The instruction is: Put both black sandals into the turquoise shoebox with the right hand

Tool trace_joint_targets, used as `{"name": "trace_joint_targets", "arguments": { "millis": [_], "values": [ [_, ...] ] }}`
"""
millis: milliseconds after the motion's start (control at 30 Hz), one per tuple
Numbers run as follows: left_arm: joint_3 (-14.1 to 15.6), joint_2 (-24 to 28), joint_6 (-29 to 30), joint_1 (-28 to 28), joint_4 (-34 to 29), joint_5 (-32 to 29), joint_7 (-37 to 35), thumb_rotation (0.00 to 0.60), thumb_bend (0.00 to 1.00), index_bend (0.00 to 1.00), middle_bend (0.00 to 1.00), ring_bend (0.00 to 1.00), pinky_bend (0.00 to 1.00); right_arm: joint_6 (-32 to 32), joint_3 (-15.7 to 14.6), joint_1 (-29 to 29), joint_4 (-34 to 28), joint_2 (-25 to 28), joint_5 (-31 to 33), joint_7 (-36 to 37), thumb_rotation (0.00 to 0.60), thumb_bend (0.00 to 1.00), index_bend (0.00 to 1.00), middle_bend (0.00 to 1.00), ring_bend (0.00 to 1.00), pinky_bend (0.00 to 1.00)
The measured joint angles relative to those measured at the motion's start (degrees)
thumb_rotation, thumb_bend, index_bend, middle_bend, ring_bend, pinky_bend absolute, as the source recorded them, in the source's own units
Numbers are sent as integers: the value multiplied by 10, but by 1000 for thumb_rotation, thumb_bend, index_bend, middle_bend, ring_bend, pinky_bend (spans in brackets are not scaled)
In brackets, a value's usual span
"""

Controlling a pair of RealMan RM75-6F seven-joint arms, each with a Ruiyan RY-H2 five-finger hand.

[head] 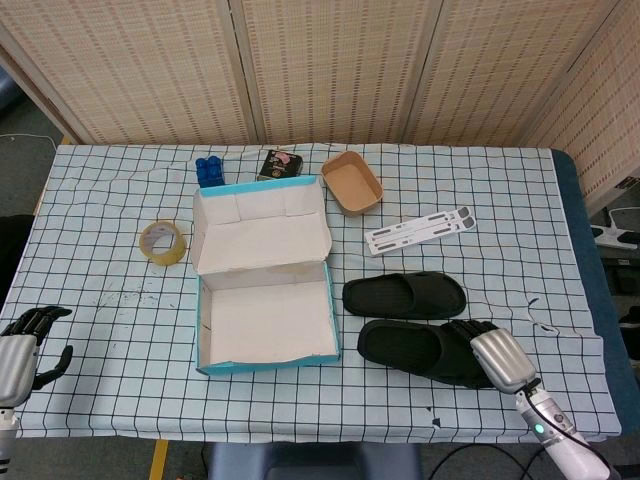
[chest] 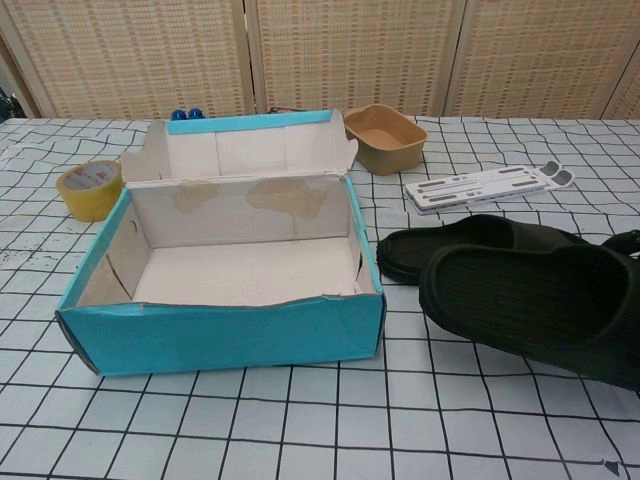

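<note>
Two sandals outside turquoise shoebox [head: 266,322], box empty. Right hand [head: 487,354] grips toe end of near sandal [head: 415,347], apparently raised off table beside far sandal [head: 404,296]; fingers mostly hidden. Risk: end-only hold, heel droops, catches box wall or slips. Left hand [head: 24,352] half-curled, holds nothing.

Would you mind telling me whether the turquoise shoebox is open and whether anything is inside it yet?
Open and empty: the turquoise shoebox has its lid folded back, and only its bare white floor shows in both views.
</note>
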Motion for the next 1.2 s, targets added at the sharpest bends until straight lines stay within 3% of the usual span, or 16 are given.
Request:
{"name": "trace_joint_targets", "arguments": {
  "millis": [200,367,500,633,833,1000,1200],
  "values": [
    [0,0,-2,0,-1,-1,0,600,402,252,228,186,345,50,25,-6,-62,21,-10,-58,600,36,709,580,489,413],
    [0,2,-3,0,-3,-3,-2,600,403,252,228,187,346,54,53,5,-142,34,-11,-115,600,36,709,580,489,416],
    [1,3,-4,0,-3,-3,-1,600,402,252,228,187,346,21,89,41,-195,26,4,-173,600,35,712,583,492,422],
    [1,3,-4,0,-4,-3,-1,600,402,252,228,187,346,-36,122,87,-209,-3,33,-218,600,36,713,583,493,423],
    [4,6,-12,-2,-6,-2,-4,600,402,252,228,187,346,-89,150,132,-204,-48,74,-261,600,36,718,584,496,428],
    [5,11,-10,-1,-9,-1,-10,600,402,252,229,187,346,-156,176,208,-162,-149,149,-327,600,36,722,587,499,435],
    [5,13,-9,0,-10,1,-15,600,402,253,230,187,347,-204,186,264,-105,-216,213,-350,600,36,724,587,500,437]
  ]
}}
